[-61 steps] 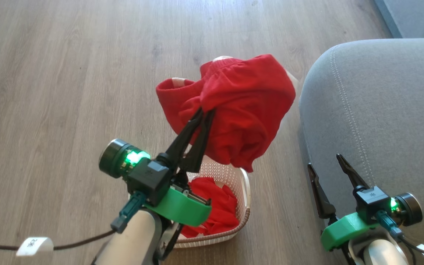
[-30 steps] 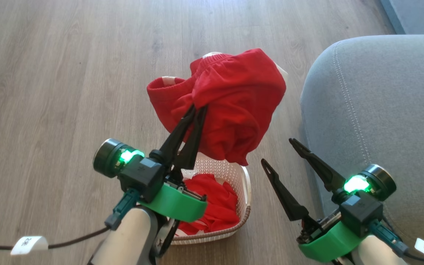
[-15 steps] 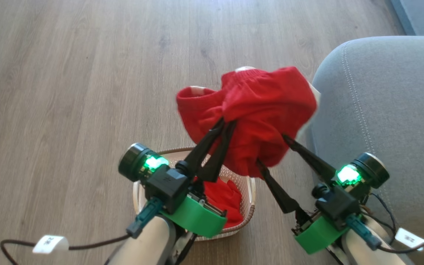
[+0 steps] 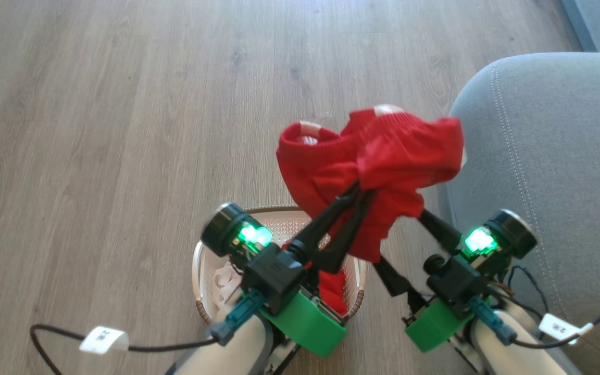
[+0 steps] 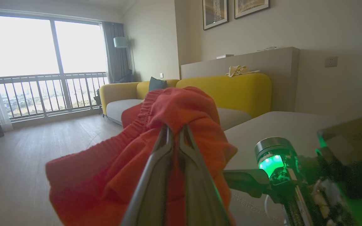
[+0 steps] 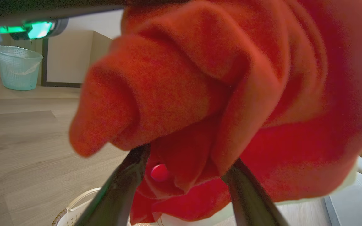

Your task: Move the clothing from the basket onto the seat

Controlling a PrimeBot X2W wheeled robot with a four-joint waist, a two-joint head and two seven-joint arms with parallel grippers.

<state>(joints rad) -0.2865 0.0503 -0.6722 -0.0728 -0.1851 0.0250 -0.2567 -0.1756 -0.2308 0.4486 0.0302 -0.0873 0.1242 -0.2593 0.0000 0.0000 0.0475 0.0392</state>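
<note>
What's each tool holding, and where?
Left tool pinches the red garment by a bunched fold of its fabric. Right tool stands open around the lower edge, gripping nothing.

Bright red clothing [image 4: 383,156], perhaps white-trimmed, cream perforated basket [image 4: 284,226], grey seat [image 4: 539,156]

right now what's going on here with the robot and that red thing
The robot is moving laundry from a basket to the grey seat. Its left claw is shut on a red garment, held up clear of the basket and close beside the seat. The right claw is open, straddling the garment's hanging lower part. More red clothing lies in the basket.
</note>
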